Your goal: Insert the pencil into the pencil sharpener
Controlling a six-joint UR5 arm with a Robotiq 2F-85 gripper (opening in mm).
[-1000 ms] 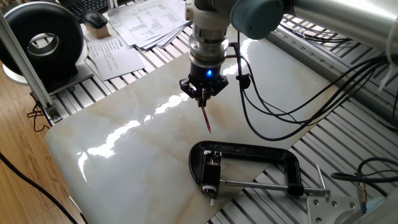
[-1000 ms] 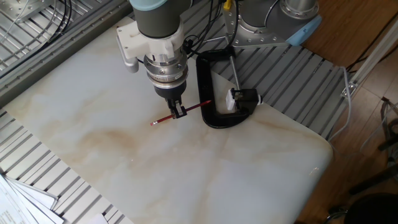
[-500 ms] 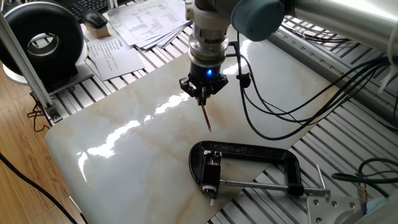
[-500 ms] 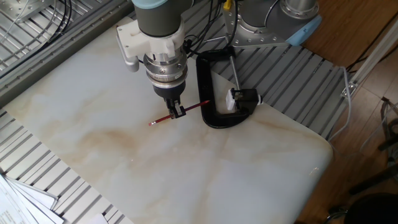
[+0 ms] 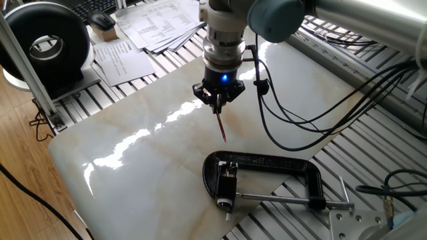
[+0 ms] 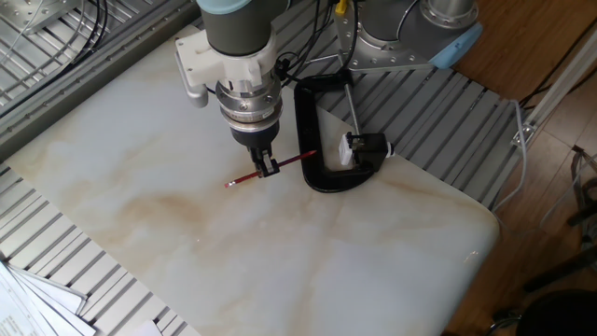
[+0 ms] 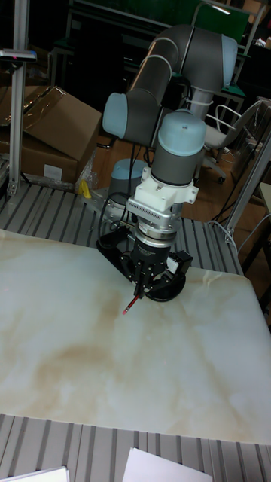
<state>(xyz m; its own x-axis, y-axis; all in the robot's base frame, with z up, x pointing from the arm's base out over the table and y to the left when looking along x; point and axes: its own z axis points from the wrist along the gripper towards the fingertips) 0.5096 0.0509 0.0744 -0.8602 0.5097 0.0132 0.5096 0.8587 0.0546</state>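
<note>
1 gripper [image 6: 266, 168] is pinched on the pencil [image 6: 244, 178] near its middle, holding it roughly level above the marble slab [image 6: 187, 243]. Its far end points toward the pencil sharpener [image 5: 227, 186], fixed in the black clamp [image 5: 280, 163] so it won't slide during insertion.

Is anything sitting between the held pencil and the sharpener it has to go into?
Yes. The gripper holds the pencil, and the black C-clamp's back bar lies between the pencil's near end and the pencil sharpener clamped in it.
</note>
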